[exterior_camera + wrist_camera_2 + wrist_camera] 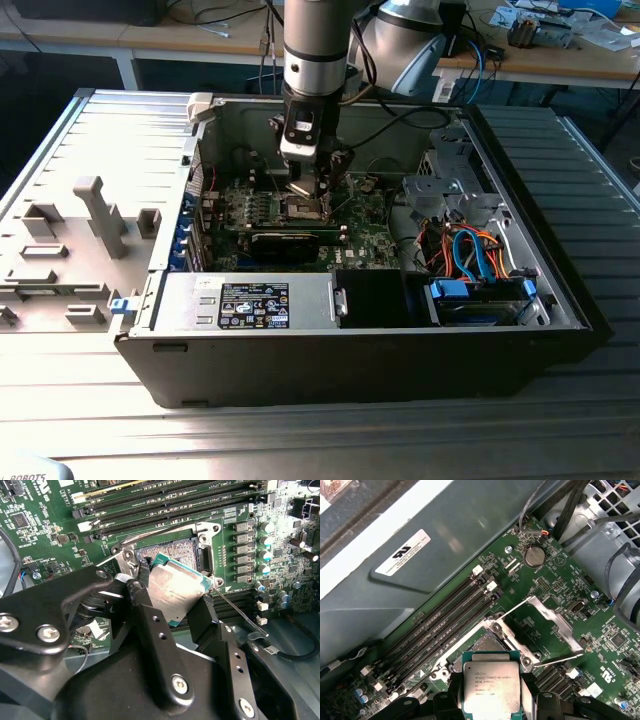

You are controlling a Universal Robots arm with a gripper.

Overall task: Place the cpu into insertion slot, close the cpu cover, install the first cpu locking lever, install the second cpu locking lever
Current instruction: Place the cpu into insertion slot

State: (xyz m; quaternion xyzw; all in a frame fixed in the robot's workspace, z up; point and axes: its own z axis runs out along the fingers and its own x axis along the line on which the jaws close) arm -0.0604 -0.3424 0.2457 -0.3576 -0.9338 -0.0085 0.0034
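In the exterior view an open case (560,290) lies on a ribbed metal table (330,440), and the arm reaches down into it. The gripper (318,195) hangs just over the green board (365,240), by the slot (300,208) and behind a long black card (292,241); the cpu is too small to make out here. In the second wrist view the gripper (174,599) is clamped on the cpu (172,582), one black finger (150,625) against each of two opposite edges. The cpu is a flat square chip with a dull silver top, faint print and a thin green rim. It is tilted, with its far edge over the near rim of the slot (175,552), and it is not seated. The slot shows a dark frame round a brownish field of pins, and a thin lever (235,611) lies beside it. In the first wrist view the cpu (492,677) sits between the fingers of the gripper (492,697), its silver top facing the camera and a green edge showing round it. Just past it lies the uncovered slot (487,642), beside the long memory slots (445,625). The cover (555,621), a grey metal frame, is swung off the slot to one side.
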